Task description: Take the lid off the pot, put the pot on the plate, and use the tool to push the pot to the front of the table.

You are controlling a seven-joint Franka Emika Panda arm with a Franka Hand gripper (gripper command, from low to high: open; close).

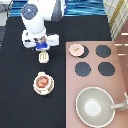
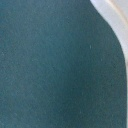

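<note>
Gripper (image 1: pixel 43 48) is raised, the cream spatula hanging just beneath it above the black desk (image 1: pixel 20 100); the spatula is most likely clasped. Below the gripper, the pot (image 1: pixel 43 82) is seated on the plate (image 1: pixel 36 89). Off to its right, the lid (image 1: pixel 76 49) is parked on the stove (image 1: pixel 120 65). A skewed push could tip the pot off the plate. Open desk is left below the plate.
</note>
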